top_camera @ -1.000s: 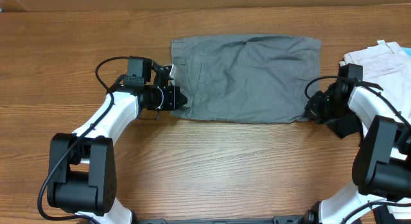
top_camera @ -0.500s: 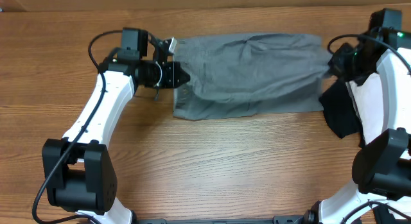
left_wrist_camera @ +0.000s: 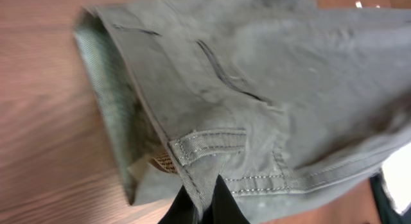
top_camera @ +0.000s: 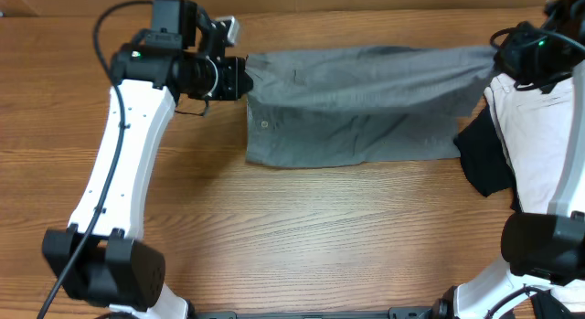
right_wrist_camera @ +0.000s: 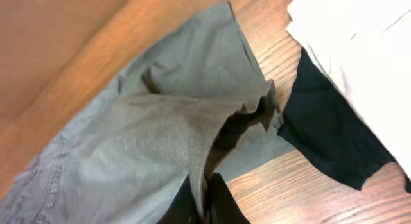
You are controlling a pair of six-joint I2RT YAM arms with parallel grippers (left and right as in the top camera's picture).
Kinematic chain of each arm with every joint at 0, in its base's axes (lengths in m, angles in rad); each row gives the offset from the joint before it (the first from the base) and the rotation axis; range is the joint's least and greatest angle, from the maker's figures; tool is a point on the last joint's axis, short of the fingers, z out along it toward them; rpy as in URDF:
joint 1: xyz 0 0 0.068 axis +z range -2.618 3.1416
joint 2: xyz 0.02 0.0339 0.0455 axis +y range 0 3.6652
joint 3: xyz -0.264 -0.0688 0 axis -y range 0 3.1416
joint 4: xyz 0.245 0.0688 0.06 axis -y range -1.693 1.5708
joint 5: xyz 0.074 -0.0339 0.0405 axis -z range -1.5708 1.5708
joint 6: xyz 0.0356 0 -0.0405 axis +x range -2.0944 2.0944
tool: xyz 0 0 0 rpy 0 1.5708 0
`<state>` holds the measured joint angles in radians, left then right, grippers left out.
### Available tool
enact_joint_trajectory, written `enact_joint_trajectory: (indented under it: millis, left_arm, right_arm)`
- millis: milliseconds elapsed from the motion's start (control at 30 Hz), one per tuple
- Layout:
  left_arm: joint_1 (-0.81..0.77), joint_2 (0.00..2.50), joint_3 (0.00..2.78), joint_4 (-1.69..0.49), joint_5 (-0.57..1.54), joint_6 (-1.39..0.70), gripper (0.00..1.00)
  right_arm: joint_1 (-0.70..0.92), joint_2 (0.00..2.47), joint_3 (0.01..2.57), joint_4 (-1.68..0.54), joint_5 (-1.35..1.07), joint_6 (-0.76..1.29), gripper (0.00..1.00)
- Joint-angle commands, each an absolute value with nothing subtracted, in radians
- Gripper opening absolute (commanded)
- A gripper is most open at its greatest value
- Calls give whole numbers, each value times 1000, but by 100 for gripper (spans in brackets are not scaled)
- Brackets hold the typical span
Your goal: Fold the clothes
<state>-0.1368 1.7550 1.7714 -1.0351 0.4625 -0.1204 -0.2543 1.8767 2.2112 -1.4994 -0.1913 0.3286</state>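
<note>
Mere slivers of left hand (left_wrist_camera: 202,201) and right hand (right_wrist_camera: 204,195) amid grey shorts (top_camera: 352,127)

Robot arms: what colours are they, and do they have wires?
The left arm is made of long white tubes with chunky black joints, and a thin black cable loops beside it. A little green light glows near the right arm's wrist. The right arm matches. The left gripper and right gripper have dark fingers.

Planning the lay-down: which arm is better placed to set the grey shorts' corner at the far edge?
Right, probably: the right gripper holds its end of the grey shorts at that edge; the left gripper holds short of it.
</note>
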Motion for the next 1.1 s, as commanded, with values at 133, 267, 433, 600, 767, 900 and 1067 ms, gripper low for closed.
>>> enact_joint_trajectory:
  millis: [133,267,433,600,767,900,1067]
  left_arm:
    - [-131,1582,1843,-1056,336,-89,4]
    - [-131,1480,1843,-1060,276,-91,4]
    - [-131,1348,1843,-1066,219,-104,4]
    - [-131,1221,1843,-1078,208,-128,4]
    - [-131,1163,1843,-1095,207,-139,4]
    - [-131,1177,1843,-1096,160,-149,4]
    - [-131,1259,1843,-1059,51,-161,4]
  right_arm:
    - [-255,1847,2377,-1576,-173,313,4]
    - [-256,1811,2423,-1606,-172,307,4]
    - [-253,1732,2444,-1630,-170,307,4]
    - [-223,1624,2444,-1640,-170,312,4]
    - [-196,1564,2444,-1626,-170,318,4]
    - [-196,1563,2442,-1604,-170,342,4]
    - [-196,1595,2442,-1548,-170,353,4]
